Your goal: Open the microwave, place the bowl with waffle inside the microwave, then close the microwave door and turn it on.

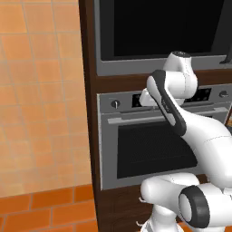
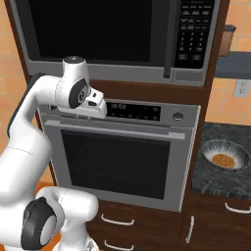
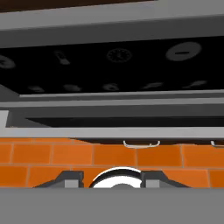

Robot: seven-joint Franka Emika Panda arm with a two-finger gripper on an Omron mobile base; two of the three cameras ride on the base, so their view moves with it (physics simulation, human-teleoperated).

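The microwave [image 2: 112, 68] is built in high up, and its dark glass microwave door [image 2: 98, 29] is shut, with the black keypad [image 2: 193, 34] to its right. On the dark counter at the right rests the striped bowl [image 2: 225, 156], holding the orange-brown waffle [image 2: 224, 160]. My hand [image 2: 94, 105] hangs in front of the oven's control strip, below the microwave and far left of the bowl. In the hand view my gripper [image 3: 112, 178] is open, its fingertips [image 3: 70, 177] apart with nothing held.
A large silver oven [image 2: 122, 157] with a bar handle [image 2: 117, 128] sits under the microwave. Drawers with handles [image 2: 116, 220] lie below it. The speckled counter [image 2: 215, 184] holds the bowl. An orange tiled wall [image 1: 41, 90] stands left of the cabinet, with orange floor tiles [image 3: 65, 155] beneath.
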